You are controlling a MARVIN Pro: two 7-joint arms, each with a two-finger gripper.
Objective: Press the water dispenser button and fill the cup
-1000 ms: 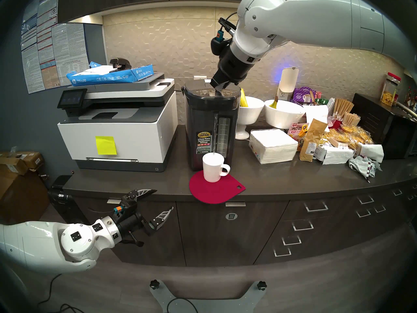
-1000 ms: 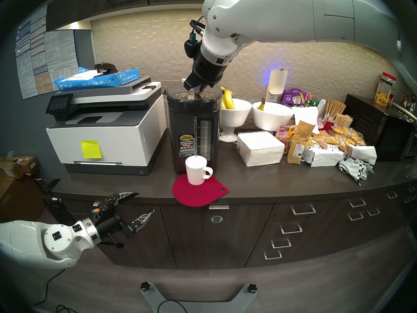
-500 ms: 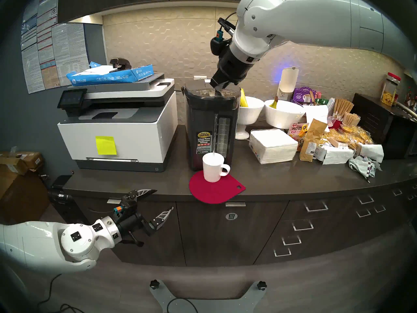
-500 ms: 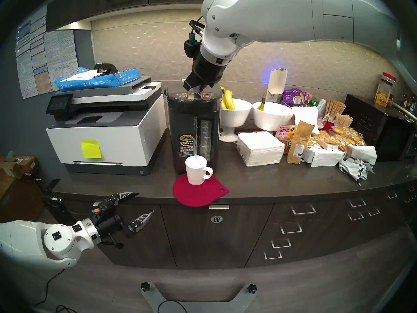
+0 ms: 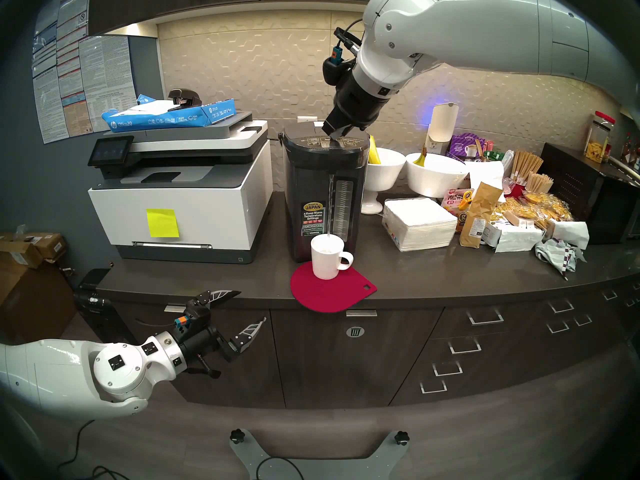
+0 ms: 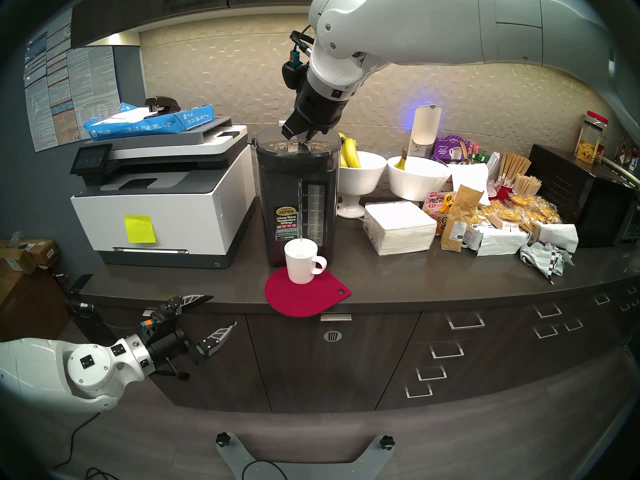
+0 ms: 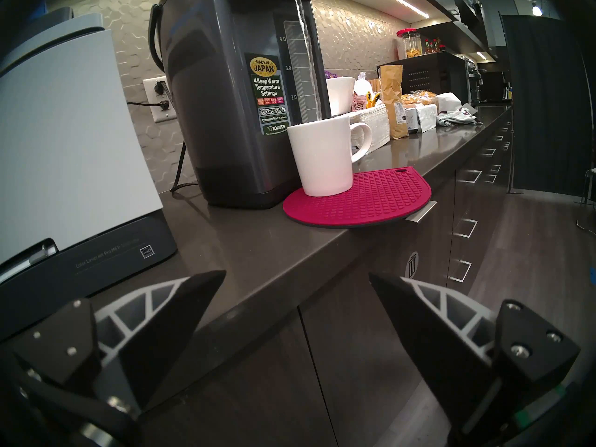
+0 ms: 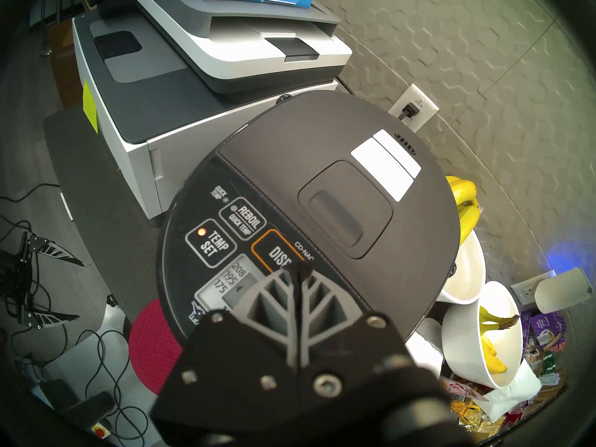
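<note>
The tall dark water dispenser [image 5: 323,198] [image 6: 298,198] [image 7: 232,98] [image 8: 322,194] stands on the counter. My right gripper [image 5: 336,140] [image 6: 304,142] [image 8: 297,270] is shut, its joined tips pressing on the orange-outlined DISPENSE button [image 8: 275,251] of the top panel. A thin stream of water [image 5: 330,205] [image 7: 311,59] falls from the spout into the white cup [image 5: 327,257] [image 6: 301,263] [image 7: 322,156], which stands on a red mat [image 5: 329,292] [image 7: 364,198]. My left gripper [image 5: 252,306] [image 6: 223,311] [image 7: 296,277] hangs open and empty below the counter's front edge.
A white-and-grey printer [image 5: 180,191] stands left of the dispenser. To its right are white footed bowls with bananas [image 5: 384,171], a napkin stack [image 5: 419,223], snack bags [image 5: 481,216] and a black microwave [image 5: 588,191]. Drawers [image 5: 485,330] run below the counter.
</note>
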